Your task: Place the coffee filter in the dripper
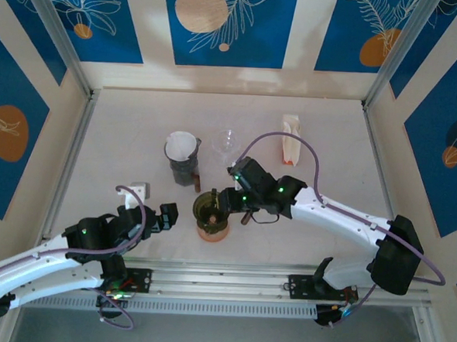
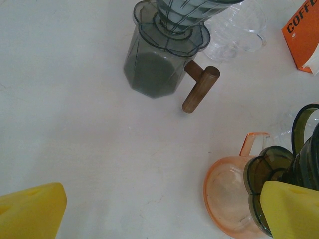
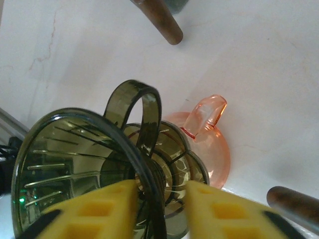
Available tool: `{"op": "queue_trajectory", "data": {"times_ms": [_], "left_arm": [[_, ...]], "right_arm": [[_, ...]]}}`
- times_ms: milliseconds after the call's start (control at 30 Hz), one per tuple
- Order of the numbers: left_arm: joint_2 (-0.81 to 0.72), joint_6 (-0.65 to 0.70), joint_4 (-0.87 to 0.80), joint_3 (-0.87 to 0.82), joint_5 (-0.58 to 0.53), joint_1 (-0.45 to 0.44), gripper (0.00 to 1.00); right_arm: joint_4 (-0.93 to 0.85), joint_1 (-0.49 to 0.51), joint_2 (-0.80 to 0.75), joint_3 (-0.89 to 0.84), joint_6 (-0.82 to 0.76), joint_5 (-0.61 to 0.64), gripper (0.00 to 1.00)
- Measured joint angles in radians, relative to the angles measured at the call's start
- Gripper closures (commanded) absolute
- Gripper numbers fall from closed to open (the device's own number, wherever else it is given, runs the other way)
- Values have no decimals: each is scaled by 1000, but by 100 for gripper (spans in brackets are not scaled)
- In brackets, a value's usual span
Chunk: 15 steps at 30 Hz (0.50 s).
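Paper cone on the carafe, dark dripper between the right fingers

From where I stand the coffee filter (image 1: pixel 181 146) looks to be the white cone at the back left of the group, sitting in the grey dripper (image 2: pixel 179 20) atop the carafe (image 2: pixel 152 64); more are probably in the filter box (image 1: pixel 291 138) further right. Paper like that weighs next to nothing, is limp and creases easily; I would pinch one wall near the top edge, lightly, since a hard squeeze would fold the cone flat and a careless drop could leave it skewed.

The right gripper (image 3: pixel 160 199) straddles the wall of the dark dripper (image 3: pixel 75 164), which stands on the pink cup (image 3: pixel 214 149) near the front; its jaws are narrow, one finger against the rim and a sliver of gap at the other, so whether it truly clamps I cannot tell. The left gripper (image 2: pixel 162 204) hangs wide and empty, near the cup's left side.

The table (image 1: pixel 329 169) is pale and matt, with faint hairline marks and a clear dripper (image 1: pixel 226 140) towards the back; blue panels with white leaves and orange discs wall it in; metal posts stand at the corners.
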Motion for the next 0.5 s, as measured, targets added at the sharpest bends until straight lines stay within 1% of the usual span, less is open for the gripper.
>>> {"op": "queue_trajectory", "data": {"times_ms": [33, 100, 200, 367, 500], "left_arm": [[0, 0, 0, 0, 0, 0, 0], [0, 0, 0, -1, 0, 0, 0], [0, 0, 0, -1, 0, 0, 0], [0, -1, 0, -2, 0, 0, 1], [0, -1, 1, -3, 0, 0, 0]], "right_arm": [[1, 3, 0, -1, -2, 2, 51], [1, 9, -1, -2, 1, 8, 47], [0, 11, -15, -6, 2, 26, 43], [-9, 10, -86, -15, 3, 83, 41], [-18, -21, -153, -16, 0, 126, 41]]}}
